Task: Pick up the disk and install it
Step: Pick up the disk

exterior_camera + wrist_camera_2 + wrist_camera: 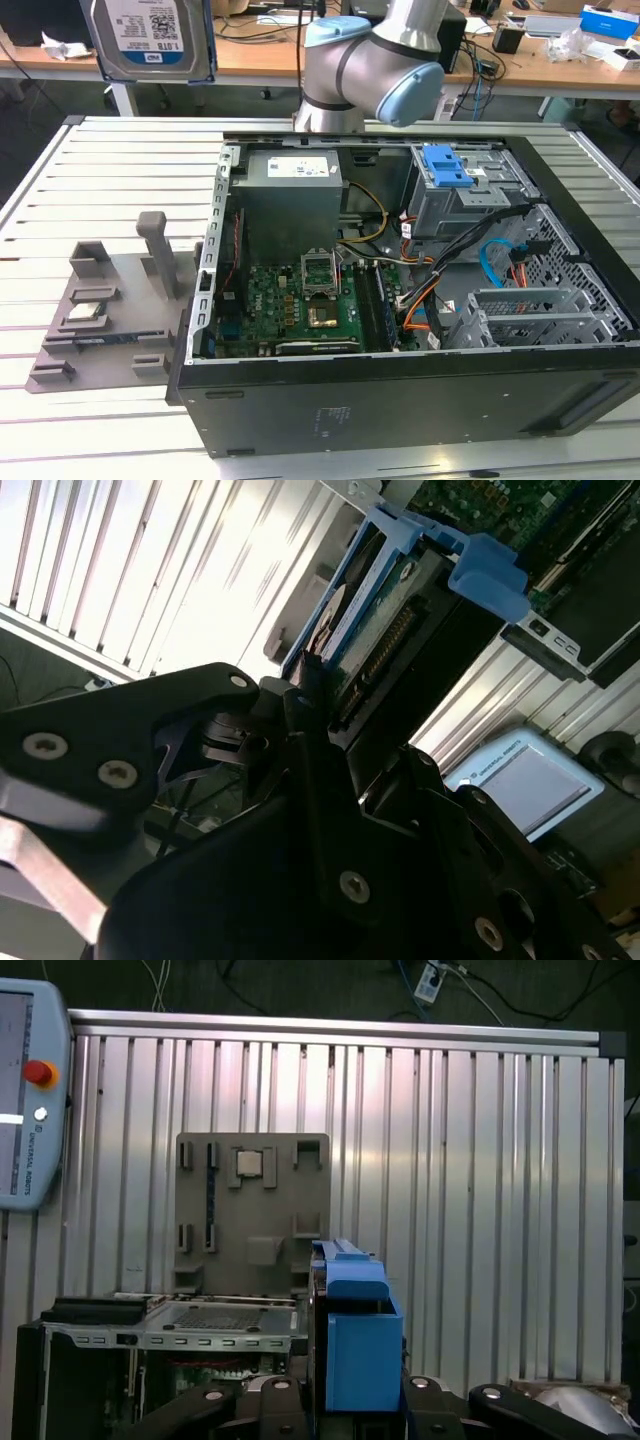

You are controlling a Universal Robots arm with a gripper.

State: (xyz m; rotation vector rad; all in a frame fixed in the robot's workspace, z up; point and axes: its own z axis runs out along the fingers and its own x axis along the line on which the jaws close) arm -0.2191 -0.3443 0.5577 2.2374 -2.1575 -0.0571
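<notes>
The computer case [400, 385] lies open in the middle of the exterior view, on the ribbed aluminium table [100, 170]. Inside it I see the grey power supply [290, 190] toward the back, the green motherboard [290, 300] in front of it, and the metal drive bay [440, 215] in the upper right part with a blue latch [447, 165] on top. A bundle of cables [420, 295] runs between the board and the bay. At the lower left of the exterior view, beside the case, a grey fixture plate [120, 290] carries a small square chip [88, 310].

The disk [150, 35] hangs in the upper left corner of the exterior view, above the table and well apart from the case. Its upper part is cut off by the frame edge. The arm [370, 65] is at the top centre, also cut off.

In the first wrist view the gripper [355, 1410] has its jaws closed on the disk [355, 1360], of which mainly the blue carrier is seen edge-on. In the second wrist view one black finger [312, 695] presses the disk [385, 610] on its side. The opposite finger is probably against the other face, but the disk's body hides the contact.
</notes>
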